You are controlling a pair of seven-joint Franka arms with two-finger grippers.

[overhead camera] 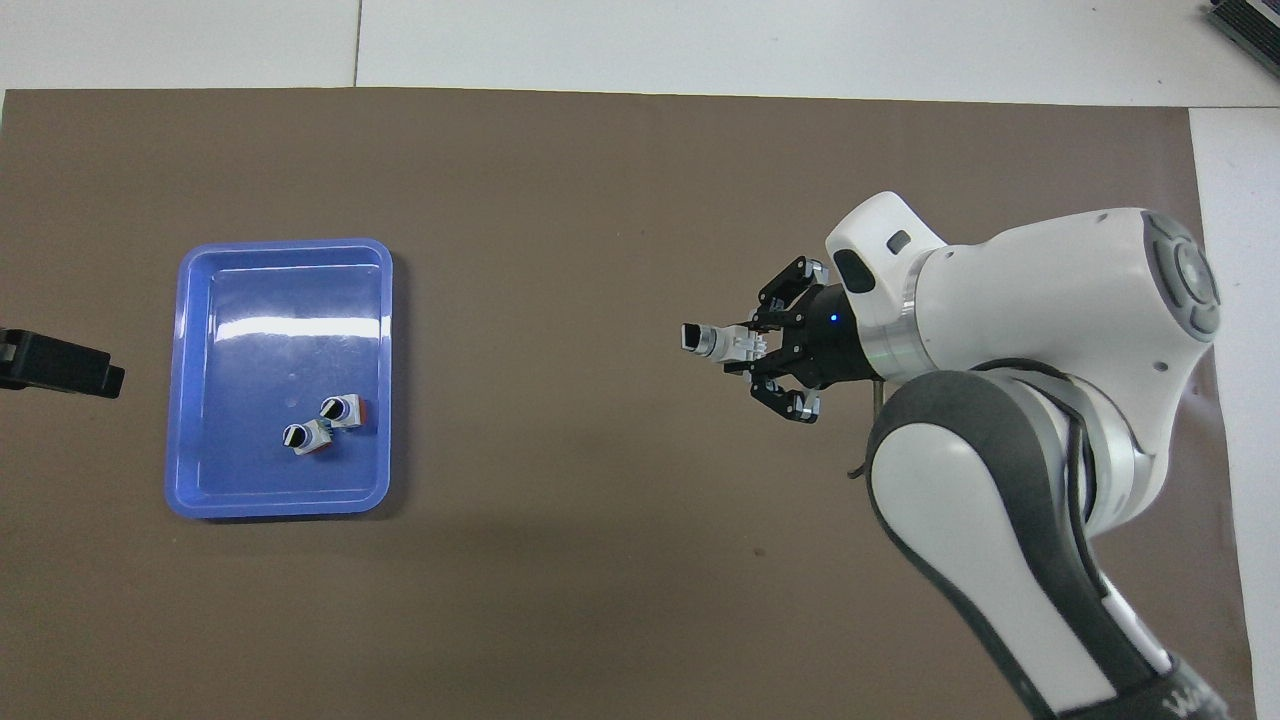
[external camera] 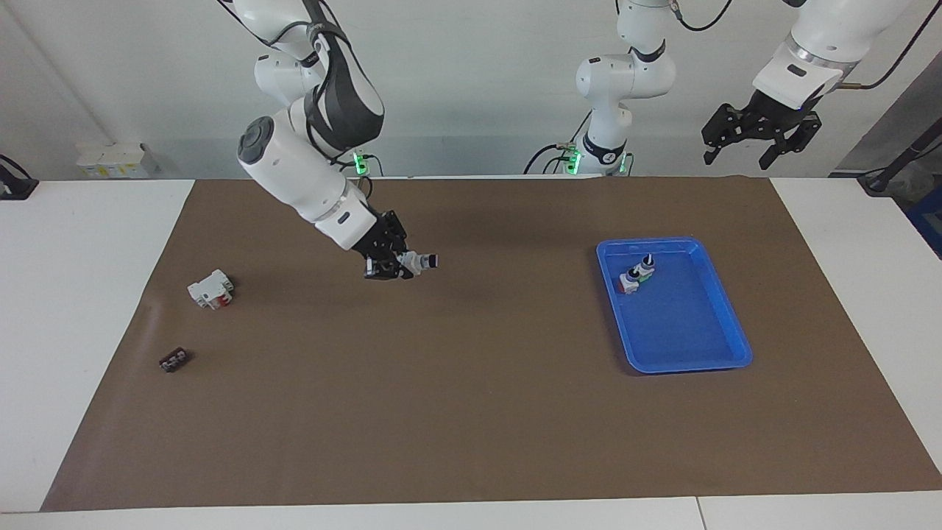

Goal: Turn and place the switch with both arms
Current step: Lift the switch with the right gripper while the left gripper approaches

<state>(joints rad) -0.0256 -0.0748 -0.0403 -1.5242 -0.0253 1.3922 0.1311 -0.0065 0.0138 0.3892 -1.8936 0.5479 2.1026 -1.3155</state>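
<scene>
White walls stand around a white desk [external camera: 88,294] with a big brown mat [external camera: 471,412] on it. My right pincer [external camera: 394,266] is pressed together on the small switch with a white body, a silver collar and a black knob [external camera: 418,261]. The switch is up in the air over the middle of the mat. It lies sideways, and its knob points toward the left arm's end of the desk.

I think the job now is to pass it to my other arm. To do that well, I should hold the switch level and not shake it. The knob end sticks out free, so my left pincer [external camera: 762,140] can grab there. I should let go only when it has a good hold.

My right arm bends down low and reaches sideways. My left pincer is spread wide and waits high up by its base, above the shiny blue plastic tray [external camera: 647,241].
</scene>
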